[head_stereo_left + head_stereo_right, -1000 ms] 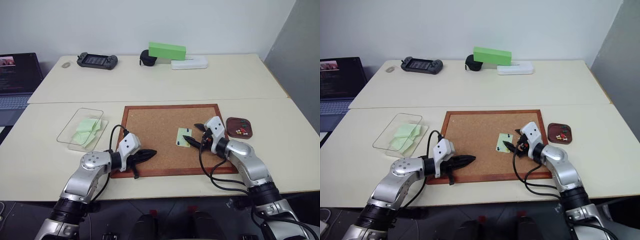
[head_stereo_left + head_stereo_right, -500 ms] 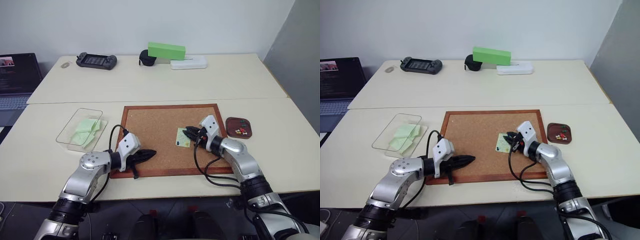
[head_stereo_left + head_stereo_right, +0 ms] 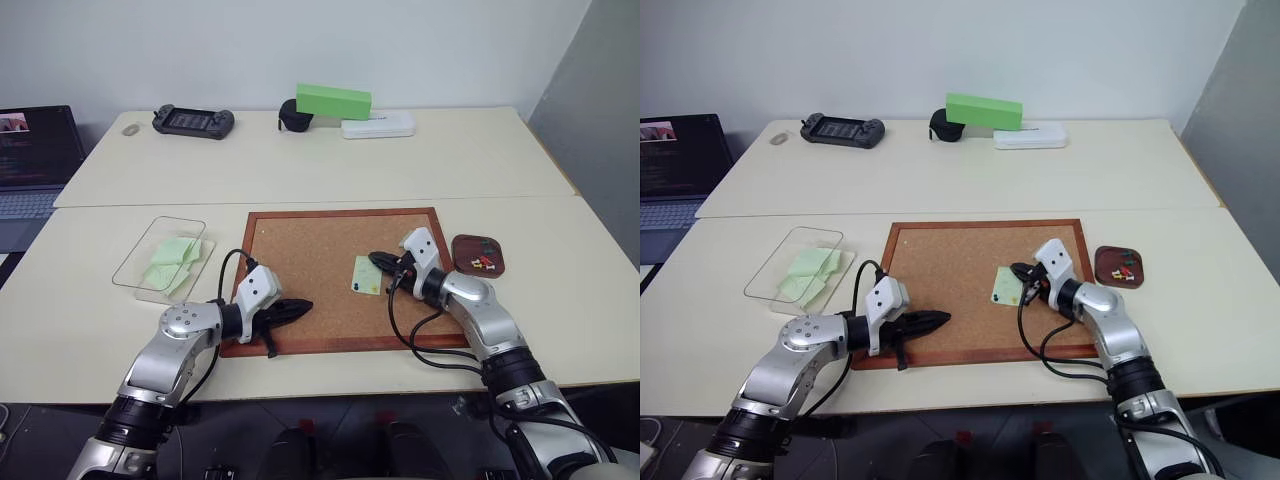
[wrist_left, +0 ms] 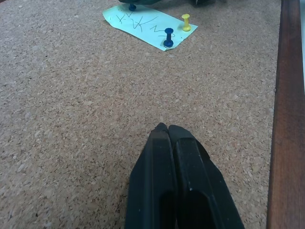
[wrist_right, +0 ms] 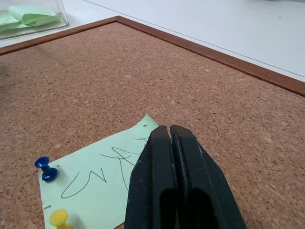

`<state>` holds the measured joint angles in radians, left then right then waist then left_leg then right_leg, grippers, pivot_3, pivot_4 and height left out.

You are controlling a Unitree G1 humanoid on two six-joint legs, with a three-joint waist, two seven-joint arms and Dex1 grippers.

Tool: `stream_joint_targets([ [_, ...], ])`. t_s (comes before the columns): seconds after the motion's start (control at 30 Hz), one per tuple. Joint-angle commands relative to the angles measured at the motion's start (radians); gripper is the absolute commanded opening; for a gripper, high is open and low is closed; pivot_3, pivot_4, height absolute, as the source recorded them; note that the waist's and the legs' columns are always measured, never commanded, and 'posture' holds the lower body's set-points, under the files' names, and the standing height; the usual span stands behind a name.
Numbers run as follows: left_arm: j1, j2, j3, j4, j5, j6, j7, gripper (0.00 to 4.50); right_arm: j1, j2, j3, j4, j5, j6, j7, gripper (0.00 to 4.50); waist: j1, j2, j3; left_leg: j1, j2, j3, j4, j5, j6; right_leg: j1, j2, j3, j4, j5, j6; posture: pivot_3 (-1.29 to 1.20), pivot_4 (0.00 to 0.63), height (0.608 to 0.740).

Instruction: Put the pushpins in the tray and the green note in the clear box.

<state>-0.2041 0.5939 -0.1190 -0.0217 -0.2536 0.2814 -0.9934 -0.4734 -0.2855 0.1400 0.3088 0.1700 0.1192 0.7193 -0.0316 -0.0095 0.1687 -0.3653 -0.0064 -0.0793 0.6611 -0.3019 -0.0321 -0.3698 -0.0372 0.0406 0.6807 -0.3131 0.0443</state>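
Risk of tearing the pinned green note
Head views: right gripper clenched at the note's upper edge, centre-right; tray further right, clear box far left. Left wrist: left gripper clenched, idle; pushpins pierce the note. Right wrist: the closed fingers may have missed a pin.

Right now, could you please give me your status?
Left gripper shut over corkboard. Right gripper shut at corner of green note. Pushpins in note. Nothing blocking.

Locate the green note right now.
The green note lies pinned on the corkboard, right of its middle, beside the right claw.
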Motion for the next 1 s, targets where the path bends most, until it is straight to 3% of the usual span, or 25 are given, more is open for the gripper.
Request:
stream_joint_targets([
  [0.03,0.024,0.011,-0.027,0.041,0.028,0.045,0.008,0.0,-0.01,-0.009,-0.031,-0.125,0.035,-0.022,0.018,0.01,0.0,0.0,0.0,0.0,0.0,0.0,0.0,0.0,0.0,0.0,0.0,0.0,0.0,0.0,0.0,0.0,0.15,0.74],
  [0.57,0.026,0.007,-0.036,0.036,0.022,0.115,0.035,0.0,0.011,-0.018,-0.057,-0.182,0.033,0.02,-0.013,0.01,-0.001,0.001,0.0,0.001,0.0,0.0,0.0,0.0,0.0,0.001,0.0,0.0,0.0,0.0,0.0,0.0,0.15,0.74],
  [0.87,0.04,0.011,-0.035,0.016,0.017,0.106,0.036,0.0,0.063,-0.072,-0.281,-0.306,0.041,0.206,-0.264,0.01,0.001,0.001,0.0,0.001,0.0,0.0,0.0,0.0,0.0,0.001,0.0,0.0,0.0,0.0,0.0,0.0,0.15,0.74],
  [1.0,0.039,0.006,-0.036,0.018,0.013,0.107,0.033,0.0,0.081,-0.15,-0.359,-0.251,-0.008,0.191,-0.343,0.01,0.0,0.001,0.0,0.001,0.0,0.001,-0.001,0.0,0.0,0.001,0.0,0.001,0.0,0.0,0.0,0.0,0.15,0.74],
])
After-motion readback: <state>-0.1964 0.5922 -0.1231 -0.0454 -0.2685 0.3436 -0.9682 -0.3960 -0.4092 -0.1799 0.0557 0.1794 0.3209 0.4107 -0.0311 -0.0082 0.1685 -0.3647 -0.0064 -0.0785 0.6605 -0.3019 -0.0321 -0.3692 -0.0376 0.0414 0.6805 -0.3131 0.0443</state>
